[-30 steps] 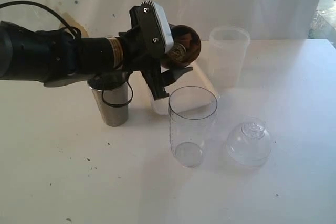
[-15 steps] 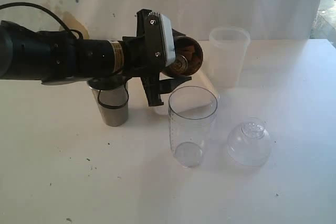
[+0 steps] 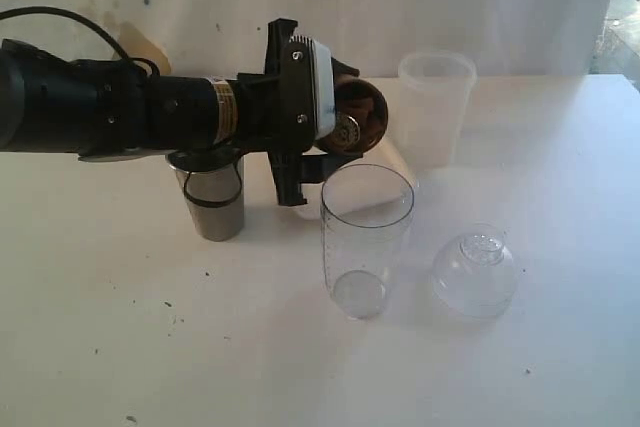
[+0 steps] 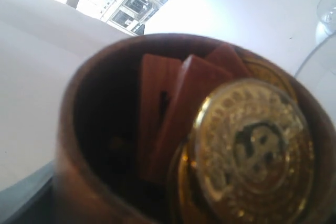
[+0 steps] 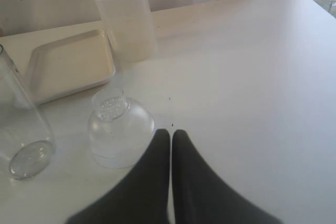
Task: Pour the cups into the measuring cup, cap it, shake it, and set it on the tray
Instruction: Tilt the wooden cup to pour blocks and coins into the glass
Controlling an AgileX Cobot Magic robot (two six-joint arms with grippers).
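Observation:
My left gripper is shut on the brown wooden cup, which is tipped on its side just above and behind the rim of the clear measuring cup. Filling the left wrist view, the wooden cup holds reddish wooden pieces and a gold coin sliding toward its lip. The steel tumbler stands upright under the left arm. The clear dome cap rests on the table to the right of the measuring cup. My right gripper is shut and empty, held up well away from the cap.
A frosted translucent tumbler stands at the back right. The white tray lies behind the measuring cup, mostly hidden by the arm in the exterior view. The white table spreads to the right and front.
The left wrist has rolled further, tipping the wooden cup's mouth toward the measuring cup. The right gripper has not moved.

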